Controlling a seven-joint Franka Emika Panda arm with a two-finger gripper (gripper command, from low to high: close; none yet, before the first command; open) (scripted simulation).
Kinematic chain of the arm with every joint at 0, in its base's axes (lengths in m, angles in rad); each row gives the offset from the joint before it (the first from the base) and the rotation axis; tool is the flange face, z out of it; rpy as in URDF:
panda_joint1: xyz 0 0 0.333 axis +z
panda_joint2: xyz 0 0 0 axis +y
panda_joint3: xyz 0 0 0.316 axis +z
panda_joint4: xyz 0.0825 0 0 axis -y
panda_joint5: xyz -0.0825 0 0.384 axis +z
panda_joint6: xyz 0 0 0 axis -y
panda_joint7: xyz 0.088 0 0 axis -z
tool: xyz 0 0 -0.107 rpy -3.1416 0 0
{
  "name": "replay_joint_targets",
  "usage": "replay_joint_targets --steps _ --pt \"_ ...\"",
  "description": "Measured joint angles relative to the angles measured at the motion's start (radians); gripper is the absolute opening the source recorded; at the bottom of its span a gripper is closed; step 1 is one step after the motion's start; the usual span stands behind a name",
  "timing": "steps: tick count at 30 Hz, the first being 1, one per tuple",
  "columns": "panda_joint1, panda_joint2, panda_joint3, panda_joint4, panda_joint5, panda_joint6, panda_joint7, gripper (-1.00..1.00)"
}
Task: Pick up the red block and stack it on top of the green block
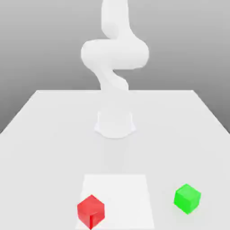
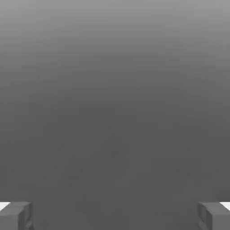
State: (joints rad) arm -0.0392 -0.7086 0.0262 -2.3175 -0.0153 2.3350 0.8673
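Nearest to the exterior view, the red block [image 1: 90,211] rests on the white table [image 1: 40,134], turned so that one vertical edge faces the camera. It sits on the near corner, toward the exterior view's left, of a slightly brighter square patch [image 1: 119,193] marked on the tabletop. The green block [image 1: 187,198] stands on the same table toward the exterior view's right, a little farther back than the red one, clear of the bright patch and well apart from the red block; it is likewise turned corner-on. Both blocks sit flat, neither tilted, neither touched by anything. Beyond the patch, near the middle of the table, the round base [image 1: 115,123] of the white arm [image 1: 114,54] is planted on the surface. The arm rises from there, bends through a bulky elbow and continues upward out of the top of the exterior view, high above both blocks. In the hand view, the gripper [image 2: 115,215] shows its two grey fingertips [image 2: 15,215] at opposite edges, spread wide apart with nothing between them: the jaws stand fully parted and hold nothing. Behind the fingers the hand view gives a plain grey gradient. Farthest back in the exterior view, the table's rear edge meets a plain grey backdrop.
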Motion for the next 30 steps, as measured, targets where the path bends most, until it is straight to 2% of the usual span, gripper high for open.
replay_joint_targets --steps 8,16,25,29,30 --pt "-0.107 0.298 0.064 -0.056 -0.059 0.113 0.225 0.00" --pt "-0.165 0.588 0.077 -0.112 -0.102 0.224 0.435 0.00" --pt "-0.192 0.904 0.068 -0.170 -0.040 0.361 0.582 0.00" --pt "-0.178 1.048 0.047 -0.154 -0.059 0.475 0.607 0.00" --pt "-0.174 1.076 0.043 -0.150 -0.065 0.498 0.612 -1.00"
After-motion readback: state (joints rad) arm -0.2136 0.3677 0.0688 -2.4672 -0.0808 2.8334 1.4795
